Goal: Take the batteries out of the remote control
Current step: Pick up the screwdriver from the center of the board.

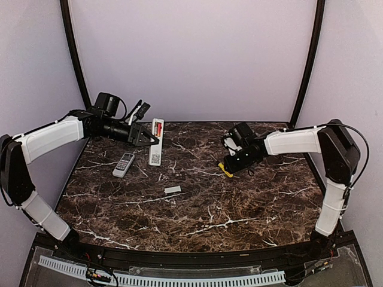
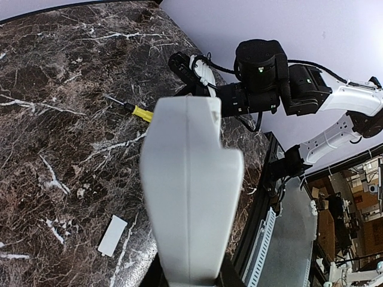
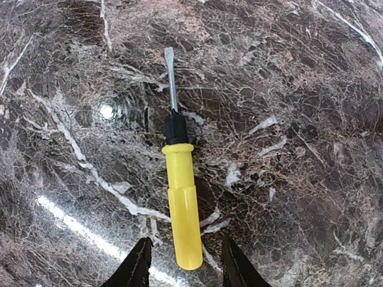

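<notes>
A white remote control (image 1: 155,143) is held up in the air at the back left, its battery bay open at the far end. A reddish battery (image 1: 159,127) shows in that bay. My left gripper (image 1: 145,139) is shut on this remote; in the left wrist view the remote's white body (image 2: 190,179) fills the middle and rises from between the dark jaws. My right gripper (image 3: 185,246) is low over the table and open. Its two fingers straddle the butt of a yellow-handled screwdriver (image 3: 182,209) with a gap on each side. In the top view the screwdriver's yellow handle (image 1: 226,170) shows under the right gripper (image 1: 234,162).
A second, grey remote (image 1: 124,164) lies left of the white one. A small flat grey-white cover plate (image 1: 172,189) rests on the marble nearer the middle, also seen as the cover plate (image 2: 112,235) in the left wrist view. Walls close the back and sides.
</notes>
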Controlling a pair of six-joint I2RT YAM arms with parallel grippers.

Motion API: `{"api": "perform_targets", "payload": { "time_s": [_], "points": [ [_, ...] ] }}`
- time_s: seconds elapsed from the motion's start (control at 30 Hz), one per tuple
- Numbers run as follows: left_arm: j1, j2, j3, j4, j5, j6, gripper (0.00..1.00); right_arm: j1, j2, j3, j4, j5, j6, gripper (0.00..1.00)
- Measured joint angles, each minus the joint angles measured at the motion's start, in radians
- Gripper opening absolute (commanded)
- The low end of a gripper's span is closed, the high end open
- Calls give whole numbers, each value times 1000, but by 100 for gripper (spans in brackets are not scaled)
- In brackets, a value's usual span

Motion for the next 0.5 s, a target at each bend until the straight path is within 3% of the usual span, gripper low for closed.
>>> {"api": "perform_targets", "payload": {
  "time_s": [0.5],
  "points": [
    [0,0,-6,1,-7,-1,0,34,66,4,0,21,-19,32]
  ]
}}
